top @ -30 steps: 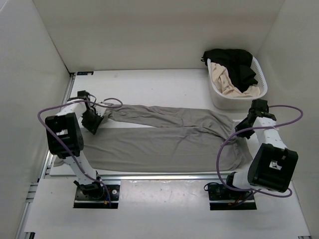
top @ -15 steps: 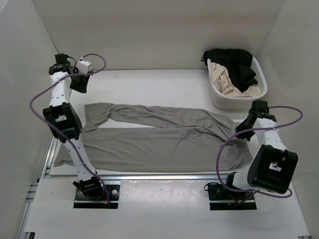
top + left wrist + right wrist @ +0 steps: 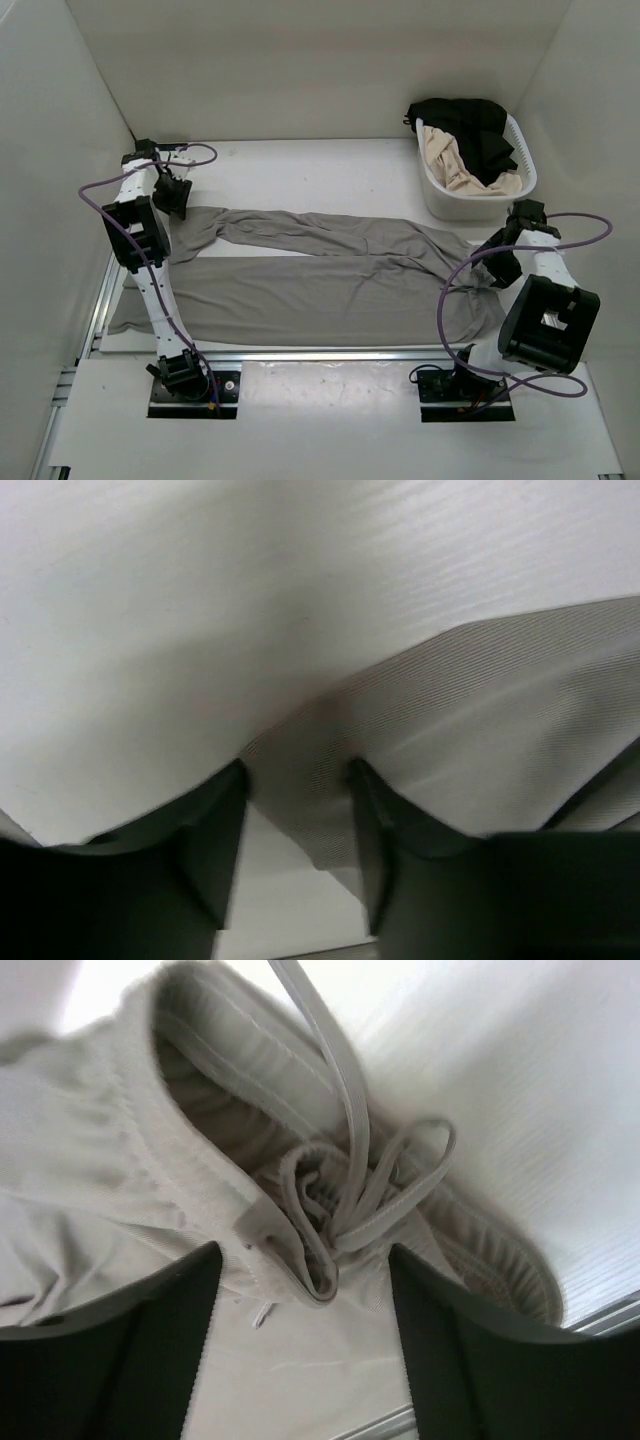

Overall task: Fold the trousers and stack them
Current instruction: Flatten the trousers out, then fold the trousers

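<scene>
The grey trousers [image 3: 320, 270] lie spread flat across the table, legs pointing left and waist at the right. My left gripper [image 3: 176, 198] sits at the cuff end of the far leg. In the left wrist view its jaws [image 3: 297, 770] stand open, with a corner of the trousers' cuff [image 3: 330, 810] lying between the fingers. My right gripper [image 3: 503, 270] hovers at the waist. It is open [image 3: 302, 1255], and the bunched waistband [image 3: 190, 1160] and knotted drawstring [image 3: 350, 1160] lie loose between the spread fingers.
A white laundry basket [image 3: 445, 205] stands at the back right, holding a black garment [image 3: 470, 120] and a beige garment [image 3: 450, 160]. White walls close in the table on both sides. A metal rail [image 3: 320, 352] runs along the near edge.
The left arm swung from the far leg up to the back left corner, then came down at the cuff, which now lies further left. The right gripper opened and let go of the waistband.
</scene>
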Controlling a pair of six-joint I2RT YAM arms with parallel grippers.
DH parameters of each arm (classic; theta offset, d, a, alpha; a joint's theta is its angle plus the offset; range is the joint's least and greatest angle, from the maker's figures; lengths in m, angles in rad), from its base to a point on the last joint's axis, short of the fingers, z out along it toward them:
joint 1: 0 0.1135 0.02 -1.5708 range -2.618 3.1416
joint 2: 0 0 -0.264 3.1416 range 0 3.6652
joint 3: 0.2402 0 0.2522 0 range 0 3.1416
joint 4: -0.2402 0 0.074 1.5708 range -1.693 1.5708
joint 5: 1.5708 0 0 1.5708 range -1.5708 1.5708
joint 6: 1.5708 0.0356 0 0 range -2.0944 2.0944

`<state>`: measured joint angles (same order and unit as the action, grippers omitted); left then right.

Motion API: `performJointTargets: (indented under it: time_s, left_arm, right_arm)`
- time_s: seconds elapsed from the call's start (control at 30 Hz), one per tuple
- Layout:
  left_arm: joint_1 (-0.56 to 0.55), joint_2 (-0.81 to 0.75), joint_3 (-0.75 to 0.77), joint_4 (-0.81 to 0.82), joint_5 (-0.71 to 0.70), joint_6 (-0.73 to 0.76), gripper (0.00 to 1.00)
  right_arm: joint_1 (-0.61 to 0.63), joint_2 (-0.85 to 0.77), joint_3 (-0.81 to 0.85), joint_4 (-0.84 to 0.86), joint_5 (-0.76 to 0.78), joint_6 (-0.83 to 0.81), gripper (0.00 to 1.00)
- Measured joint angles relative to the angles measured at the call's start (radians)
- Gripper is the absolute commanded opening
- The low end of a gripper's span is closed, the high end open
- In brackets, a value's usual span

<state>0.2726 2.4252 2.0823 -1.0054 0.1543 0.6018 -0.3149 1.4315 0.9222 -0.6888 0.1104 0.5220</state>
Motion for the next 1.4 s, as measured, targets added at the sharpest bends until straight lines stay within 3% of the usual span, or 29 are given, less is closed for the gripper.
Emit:
performJointTargets:
  time_s: [0.03, 0.1, 0.27, 0.43, 0.47, 0.53, 0.67, 0.73, 0.93, 1.07, 1.23, 1.4]
  left_arm:
    - [0.0, -0.004, -0.008, 0.003, -0.002, 0.002, 0.33]
    - [-0.004, -0.021, -0.039, 0.009, 0.0, 0.006, 0.14]
    - [-0.01, -0.051, -0.088, 0.034, 0.009, 0.026, 0.14]
    - [-0.008, -0.053, -0.088, 0.036, 0.018, 0.026, 0.14]
    - [-0.008, -0.053, -0.088, 0.035, 0.018, 0.026, 0.14]
    - [-0.008, -0.054, -0.088, 0.032, 0.018, 0.027, 0.14]
    - [-0.008, -0.056, -0.087, 0.014, 0.014, 0.032, 0.14]
    - [-0.008, -0.056, -0.085, 0.003, 0.007, 0.034, 0.14]
    - [-0.008, -0.056, 0.017, -0.042, -0.048, 0.038, 0.14]
    - [-0.008, -0.071, 0.147, -0.002, -0.102, 0.06, 0.14]
    - [-0.007, -0.217, 0.084, 0.071, -0.153, 0.098, 0.14]
    - [0.019, -0.392, -0.024, 0.13, -0.161, 0.114, 0.14]
  right_arm:
    - [-0.003, 0.0, 0.013, -0.002, 0.003, -0.002, 0.77]
    - [-0.005, 0.002, 0.052, -0.009, 0.009, -0.018, 0.81]
    - [-0.005, 0.053, 0.158, 0.023, 0.002, -0.056, 0.83]
    - [0.007, 0.216, 0.212, 0.068, -0.002, -0.063, 0.81]
    - [0.011, 0.246, 0.212, 0.069, -0.001, -0.062, 0.7]
    - [0.022, 0.306, 0.213, 0.069, -0.002, -0.058, 0.58]
    - [0.035, 0.348, 0.213, 0.067, -0.009, -0.055, 0.13]
    - [0.039, 0.347, 0.214, 0.066, -0.012, -0.051, 0.0]
    - [0.04, 0.323, 0.249, 0.027, 0.0, -0.043, 0.0]
    - [0.035, 0.278, 0.377, -0.021, 0.023, -0.049, 0.0]
    - [-0.005, 0.196, 0.484, -0.019, 0.013, -0.059, 0.0]
    - [-0.056, 0.131, 0.464, -0.018, -0.02, -0.059, 0.0]
